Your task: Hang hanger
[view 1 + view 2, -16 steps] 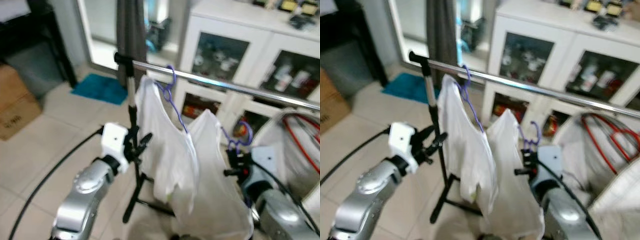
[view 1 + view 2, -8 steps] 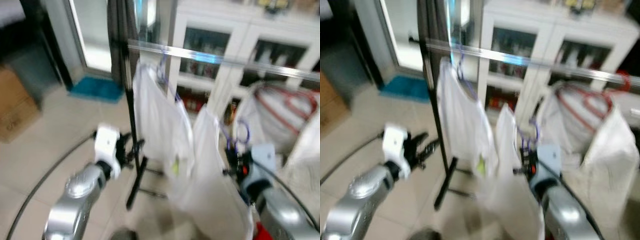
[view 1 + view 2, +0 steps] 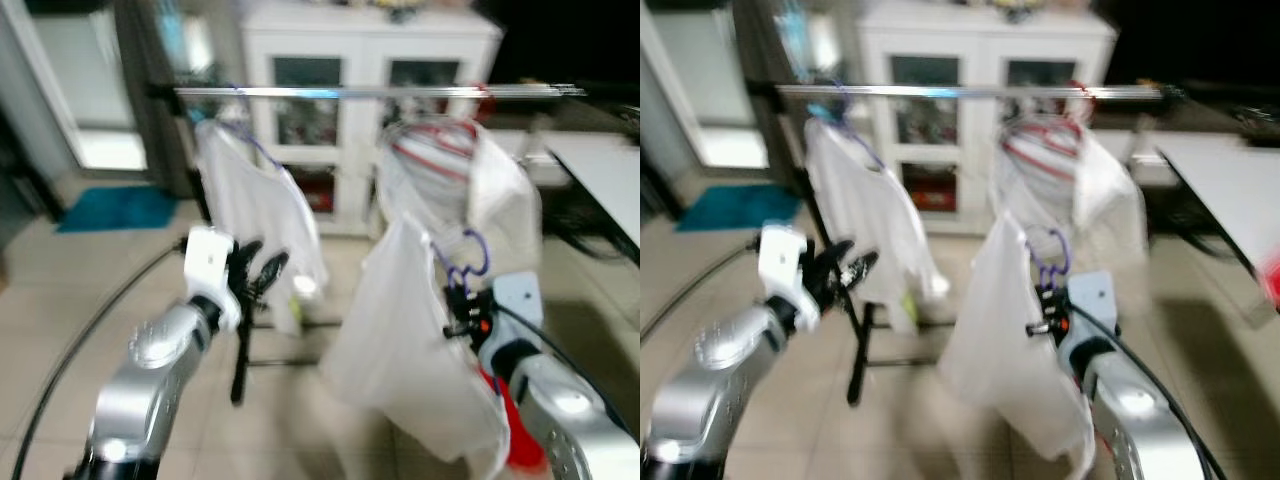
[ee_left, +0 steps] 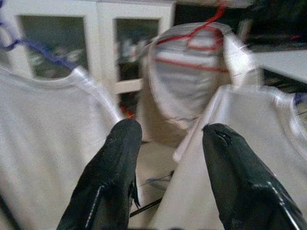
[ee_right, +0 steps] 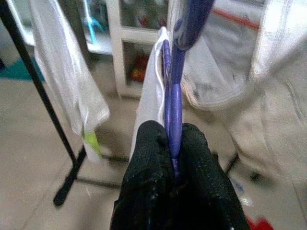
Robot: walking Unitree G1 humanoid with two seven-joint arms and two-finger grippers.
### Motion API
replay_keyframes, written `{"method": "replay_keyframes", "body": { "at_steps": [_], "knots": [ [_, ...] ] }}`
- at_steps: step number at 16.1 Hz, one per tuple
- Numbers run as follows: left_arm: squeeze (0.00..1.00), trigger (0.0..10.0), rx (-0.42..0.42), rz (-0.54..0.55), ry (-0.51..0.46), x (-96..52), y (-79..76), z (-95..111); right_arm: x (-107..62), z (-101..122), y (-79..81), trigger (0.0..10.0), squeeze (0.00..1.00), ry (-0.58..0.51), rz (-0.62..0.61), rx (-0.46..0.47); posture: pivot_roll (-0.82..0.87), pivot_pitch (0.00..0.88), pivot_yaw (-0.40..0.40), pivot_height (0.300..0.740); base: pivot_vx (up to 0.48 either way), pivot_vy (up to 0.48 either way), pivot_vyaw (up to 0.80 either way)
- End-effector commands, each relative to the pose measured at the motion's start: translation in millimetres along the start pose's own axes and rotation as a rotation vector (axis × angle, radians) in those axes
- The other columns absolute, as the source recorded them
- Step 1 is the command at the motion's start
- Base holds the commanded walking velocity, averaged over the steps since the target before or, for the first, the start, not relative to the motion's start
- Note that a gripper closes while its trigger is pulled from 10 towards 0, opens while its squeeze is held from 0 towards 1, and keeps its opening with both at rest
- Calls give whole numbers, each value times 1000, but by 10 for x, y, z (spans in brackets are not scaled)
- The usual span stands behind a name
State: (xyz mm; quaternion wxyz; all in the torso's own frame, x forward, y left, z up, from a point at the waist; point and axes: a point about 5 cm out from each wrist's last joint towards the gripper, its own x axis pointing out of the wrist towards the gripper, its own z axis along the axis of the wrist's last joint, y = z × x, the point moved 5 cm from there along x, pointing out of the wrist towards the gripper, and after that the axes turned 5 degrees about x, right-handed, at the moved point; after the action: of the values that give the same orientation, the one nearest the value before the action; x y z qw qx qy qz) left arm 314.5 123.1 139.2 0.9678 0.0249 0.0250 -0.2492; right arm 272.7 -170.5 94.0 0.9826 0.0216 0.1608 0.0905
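My right gripper (image 3: 459,312) is shut on the stem of a purple hanger (image 3: 462,262) that carries a white shirt (image 3: 405,345); the wrist view has the purple hanger (image 5: 173,100) pinched between both black fingers (image 5: 149,158). It hangs in front of me, below the silver rail (image 3: 370,92) of the clothes rack and apart from it. On that rail hang a white shirt on another purple hanger (image 3: 245,190) at the left and a white garment on a red hanger (image 3: 450,170) further right. My left gripper (image 3: 257,272) is open and empty, held up near the rack's black post (image 3: 240,345).
A white glass-door cabinet (image 3: 350,110) stands behind the rack. A grey table edge (image 3: 600,175) is at the right, a blue mat (image 3: 105,208) on the tiled floor at the left. Black cables (image 3: 70,340) trail from both arms.
The camera has pulled back and swung, so the whole rail now shows further away. My right gripper keeps its hold on the purple hanger; the left stays open.
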Motion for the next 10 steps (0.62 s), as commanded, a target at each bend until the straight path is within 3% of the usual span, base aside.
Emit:
{"method": "replay_keyframes", "body": {
  "at_steps": [1, 3, 4, 5, 6, 10],
  "knots": [
    [0, 10000, -9, 1, 26, -18, 11, -73, -4, 134, 49, 0, 0, -52, 12, -5, -147, 0, 4, 740, -244, 0, 0],
    [0, 10000, -11, -6, 18, 30, -24, -54, -21, 93, 42, 2196, 0, -44, 7, 15, -153, 0, 3, 740, 0, 0, 0],
    [0, 10000, -11, -13, 11, 58, -36, -32, -28, 91, 43, 2275, 0, -42, 5, 14, -166, 0, 10, 740, 0, 0, 0],
    [0, 10000, -11, -19, 7, 72, -41, -19, -30, 95, 38, 2157, 0, -43, 1, 15, -175, 0, 15, 740, 0, 0, 0],
    [0, 10000, -11, -28, 1, 103, -51, -5, -34, 111, 26, 0, 0, -51, -6, 16, -189, 0, 24, 740, 0, 0, 0],
    [0, 10000, -15, -69, -18, 226, -133, 28, -35, 220, -1, 0, 0, -93, -14, 19, -209, 0, 38, 740, 0, 0, 0]
  ]
}}
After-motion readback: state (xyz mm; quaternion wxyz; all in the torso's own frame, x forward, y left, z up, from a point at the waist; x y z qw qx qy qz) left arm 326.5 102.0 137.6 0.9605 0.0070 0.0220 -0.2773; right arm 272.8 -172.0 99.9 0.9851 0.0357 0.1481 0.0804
